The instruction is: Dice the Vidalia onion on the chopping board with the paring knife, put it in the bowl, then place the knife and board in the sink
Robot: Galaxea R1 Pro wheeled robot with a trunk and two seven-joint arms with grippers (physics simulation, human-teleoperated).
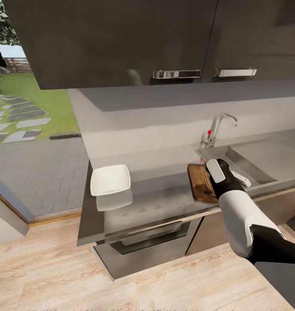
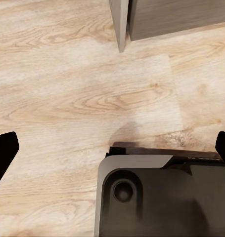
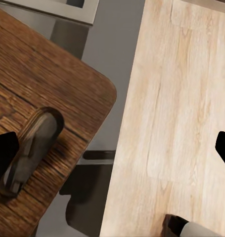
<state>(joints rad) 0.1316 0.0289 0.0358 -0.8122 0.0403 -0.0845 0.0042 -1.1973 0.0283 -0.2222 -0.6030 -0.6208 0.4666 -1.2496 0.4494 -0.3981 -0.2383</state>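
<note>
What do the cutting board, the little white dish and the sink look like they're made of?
The cutting board looks like dark stained wood: clear grain lines run along it, seen close up in the right wrist view. The white dish looks like glazed ceramic, smooth enough to mirror faintly on the grey counter, though plastic is possible. The sink looks like brushed steel: grey, dull sheen.

Countertop: grey, reflective; you see it over dark cabinets.
Bowl: white, sits near its left end.
Board: brown, lies flat at the front edge, just left of the sink.
Spacing: bowl and board well apart.
</note>
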